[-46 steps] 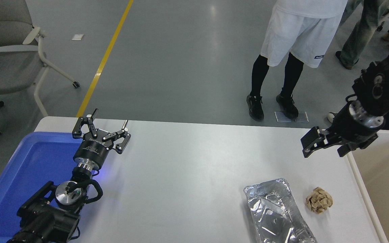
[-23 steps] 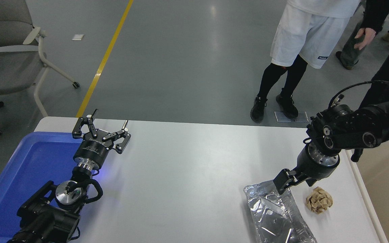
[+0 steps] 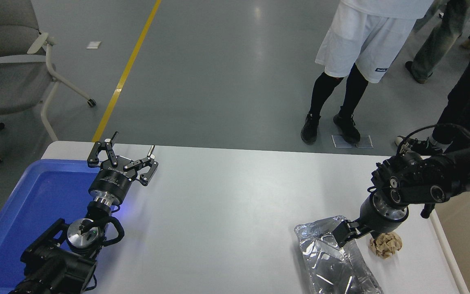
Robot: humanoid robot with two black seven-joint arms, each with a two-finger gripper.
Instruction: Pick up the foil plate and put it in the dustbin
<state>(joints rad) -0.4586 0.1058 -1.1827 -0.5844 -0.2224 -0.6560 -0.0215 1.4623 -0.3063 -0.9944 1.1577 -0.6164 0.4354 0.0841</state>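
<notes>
The foil plate (image 3: pixel 331 261), a crinkled silver tray, lies at the table's near right, and its lower end runs out of the picture. My right gripper (image 3: pixel 348 237) points down at the plate's far right corner, at its rim. The gripper is open, but I cannot tell whether it touches the foil. The dustbin (image 3: pixel 469 245), cream with a pale rim, stands beyond the table's right edge, partly behind my right arm. My left gripper (image 3: pixel 123 157) is open and empty, parked at the lower left over the blue tray's far corner.
A crumpled brown paper ball (image 3: pixel 386 245) lies just right of the plate, close beside my right wrist. A blue tray (image 3: pixel 23 208) sits at the table's left. People stand beyond the far edge (image 3: pixel 341 81). A grey chair (image 3: pixel 6 61) is at the top left.
My right arm came down and toward me from high above the table's right edge to the foil plate's far right corner. The people shifted their feet. The left arm has not moved.
</notes>
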